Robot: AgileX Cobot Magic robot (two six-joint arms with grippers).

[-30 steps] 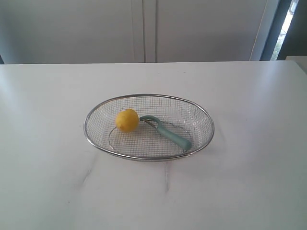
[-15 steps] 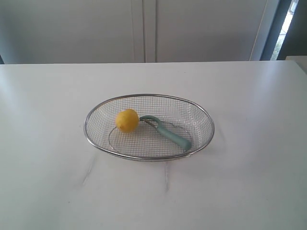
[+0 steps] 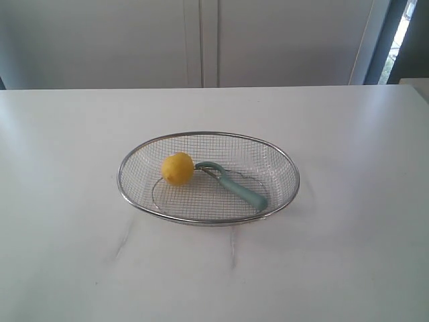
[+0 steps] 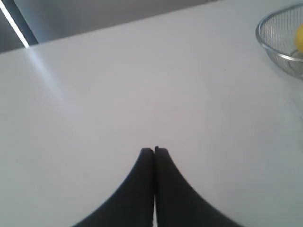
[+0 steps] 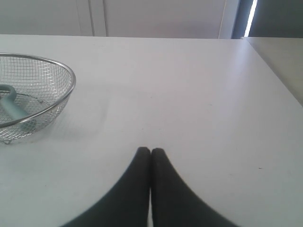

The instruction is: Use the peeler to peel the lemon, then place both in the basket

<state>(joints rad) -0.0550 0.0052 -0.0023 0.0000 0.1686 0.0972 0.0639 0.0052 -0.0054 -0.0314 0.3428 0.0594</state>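
The wire-mesh basket [image 3: 288, 164] stands in the middle of the white table. Inside it lies the yellow lemon [image 3: 177, 168], and beside that the teal-handled peeler [image 3: 241, 189], its metal head touching the lemon. Neither arm shows in the exterior view. My left gripper [image 4: 154, 150] is shut and holds nothing; it hovers over bare table, with the basket's rim [image 4: 265, 45] and a sliver of lemon [image 4: 299, 40] far off at the frame's edge. My right gripper [image 5: 150, 150] is shut too, empty, well apart from the basket [image 5: 66, 71] and the peeler's handle [image 5: 12, 109].
The white table [image 3: 348, 255] stretches wide on every side of the basket. Pale cabinet doors [image 3: 201, 40] stand behind its far edge. A dark gap with a bright strip [image 3: 402, 33] sits at the back right.
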